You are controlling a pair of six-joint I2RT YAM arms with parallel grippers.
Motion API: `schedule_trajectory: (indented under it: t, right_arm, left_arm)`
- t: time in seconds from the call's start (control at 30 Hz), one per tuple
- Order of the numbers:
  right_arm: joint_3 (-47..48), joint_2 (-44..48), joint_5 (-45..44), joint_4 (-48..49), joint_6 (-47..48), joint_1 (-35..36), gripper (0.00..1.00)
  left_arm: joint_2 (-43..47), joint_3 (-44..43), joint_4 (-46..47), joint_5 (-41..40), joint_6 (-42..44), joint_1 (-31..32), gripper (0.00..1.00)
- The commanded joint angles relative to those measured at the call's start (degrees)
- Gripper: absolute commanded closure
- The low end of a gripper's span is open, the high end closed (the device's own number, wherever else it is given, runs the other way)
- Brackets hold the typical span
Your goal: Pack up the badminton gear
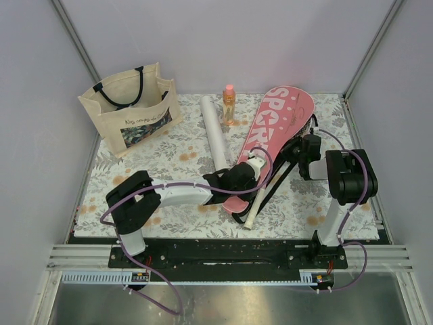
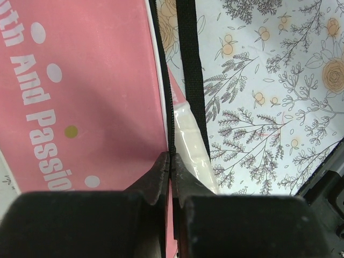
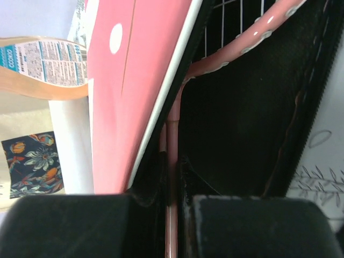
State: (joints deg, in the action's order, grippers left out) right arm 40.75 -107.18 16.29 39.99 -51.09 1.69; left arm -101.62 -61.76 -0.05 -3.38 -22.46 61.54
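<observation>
A beige tote bag (image 1: 128,112) stands far left, then a white tube (image 1: 215,132) and an orange bottle (image 1: 229,105). The pink cover (image 1: 281,118) lies slantwise right of centre. The left gripper (image 2: 170,161) is pinched tight on its zipper edge. The right gripper (image 3: 172,161) is clamped on a racket (image 3: 236,51) shaft inside the cover's open side.

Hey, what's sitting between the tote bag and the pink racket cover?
The white tube lies there with the orange bottle beside it, between bag and cover; the top view shows it.
</observation>
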Motion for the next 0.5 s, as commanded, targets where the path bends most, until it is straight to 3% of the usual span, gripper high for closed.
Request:
schedule_trajectory:
  t: [0.0,0.23,0.47]
  right_arm:
    - [4.9,-1.3,-0.6,15.5,-5.1,-0.7,1.0]
    - [4.1,-4.4,-6.4,24.2,-7.8,-0.7,1.0]
    - [3.1,-5.9,-11.8,26.9,-7.1,-0.5,1.0]
  left_arm:
    - [2.7,1.7,0.3,3.0,-2.4,1.0,1.0]
    - [5.4,3.3,1.5,6.7,-6.7,1.7,1.0]
    - [6.4,4.5,4.4,9.7,-11.5,2.9,1.0]
